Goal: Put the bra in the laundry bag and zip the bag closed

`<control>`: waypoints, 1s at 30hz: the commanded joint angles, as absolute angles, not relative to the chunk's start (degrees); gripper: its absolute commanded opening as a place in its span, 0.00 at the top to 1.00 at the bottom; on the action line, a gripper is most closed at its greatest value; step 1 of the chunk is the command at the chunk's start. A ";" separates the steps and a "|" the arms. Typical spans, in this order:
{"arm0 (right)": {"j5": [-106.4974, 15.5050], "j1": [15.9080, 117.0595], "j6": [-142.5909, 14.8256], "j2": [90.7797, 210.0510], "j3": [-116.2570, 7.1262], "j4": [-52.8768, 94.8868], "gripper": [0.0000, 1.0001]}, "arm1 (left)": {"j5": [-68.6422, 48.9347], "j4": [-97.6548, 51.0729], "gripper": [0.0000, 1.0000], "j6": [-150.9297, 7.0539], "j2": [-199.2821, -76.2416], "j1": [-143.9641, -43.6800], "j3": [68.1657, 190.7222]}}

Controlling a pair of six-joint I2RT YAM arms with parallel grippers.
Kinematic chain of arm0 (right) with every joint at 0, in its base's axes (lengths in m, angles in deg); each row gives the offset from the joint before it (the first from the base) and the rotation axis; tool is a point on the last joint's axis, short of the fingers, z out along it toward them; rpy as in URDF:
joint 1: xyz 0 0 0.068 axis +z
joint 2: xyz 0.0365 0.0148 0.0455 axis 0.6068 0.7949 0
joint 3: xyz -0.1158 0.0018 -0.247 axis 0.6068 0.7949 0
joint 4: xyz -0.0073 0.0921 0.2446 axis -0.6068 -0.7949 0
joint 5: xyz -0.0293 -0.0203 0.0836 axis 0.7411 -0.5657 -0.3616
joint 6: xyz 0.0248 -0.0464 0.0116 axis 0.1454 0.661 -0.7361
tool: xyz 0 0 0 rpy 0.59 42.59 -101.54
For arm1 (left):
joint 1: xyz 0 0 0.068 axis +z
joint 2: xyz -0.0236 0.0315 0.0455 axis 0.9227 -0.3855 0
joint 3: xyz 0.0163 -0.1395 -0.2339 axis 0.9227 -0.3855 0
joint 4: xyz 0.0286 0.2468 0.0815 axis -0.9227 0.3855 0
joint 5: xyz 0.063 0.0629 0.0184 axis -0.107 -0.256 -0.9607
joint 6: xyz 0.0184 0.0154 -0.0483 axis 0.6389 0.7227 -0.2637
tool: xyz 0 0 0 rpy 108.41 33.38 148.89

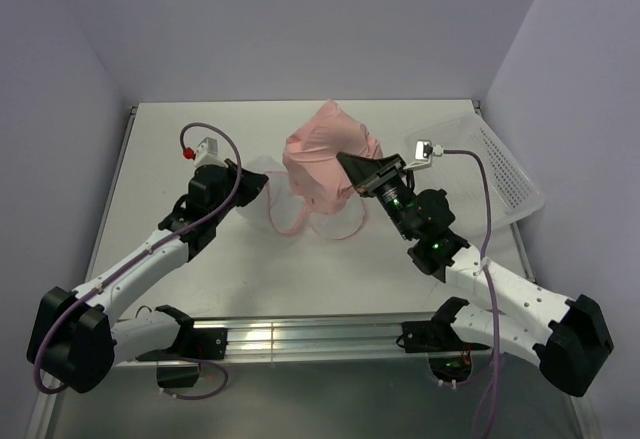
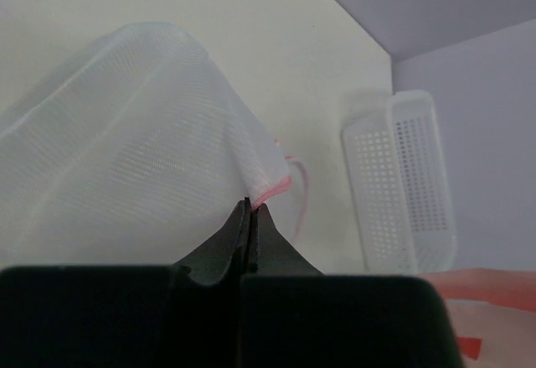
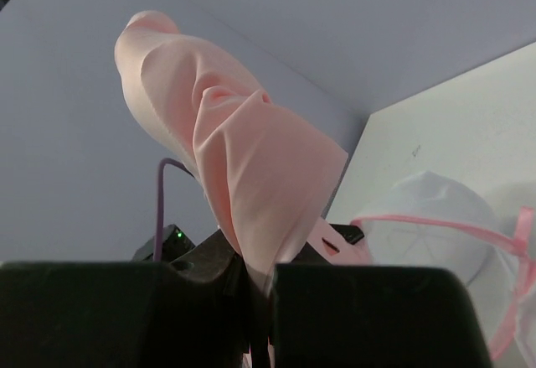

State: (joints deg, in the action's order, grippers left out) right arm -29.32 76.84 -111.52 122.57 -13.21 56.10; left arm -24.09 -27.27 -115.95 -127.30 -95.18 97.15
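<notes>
- Left pincer [image 2: 251, 210] is clenching tight on the laundry bag [image 2: 126, 158], nipping its pink-trimmed edge [image 2: 272, 190] right at the fingertips.
- Bag mesh is bulging out to the left of that grip, over the worktop [image 2: 276, 41].
- Right pincer [image 1: 345, 161] is grasping the bra [image 1: 320, 154], holding it bunched up and lifted off the worktop, just right of the bag.
- Pink trim of the bag is showing in loops under the bra, down toward the worktop.
- White perforated basket [image 1: 500, 174] is sitting at the far right edge, well apart from the bag.
</notes>
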 commanded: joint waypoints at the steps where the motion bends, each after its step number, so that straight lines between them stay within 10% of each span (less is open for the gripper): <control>1: -22.39 79.62 -112.17 124.96 -14.18 67.29 1.00 | -22.16 -34.38 1.00 -122.32 -125.72 -95.36 98.57; 30: -23.08 81.74 -103.91 129.97 -11.63 75.82 1.00 | -18.56 -40.78 1.00 -129.26 -121.94 -93.51 89.62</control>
State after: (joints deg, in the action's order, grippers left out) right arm -22.59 81.37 -104.33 127.59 -11.49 73.85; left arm -20.29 -35.54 -128.72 -121.29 -93.61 89.87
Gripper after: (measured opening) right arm 0.080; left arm 0.015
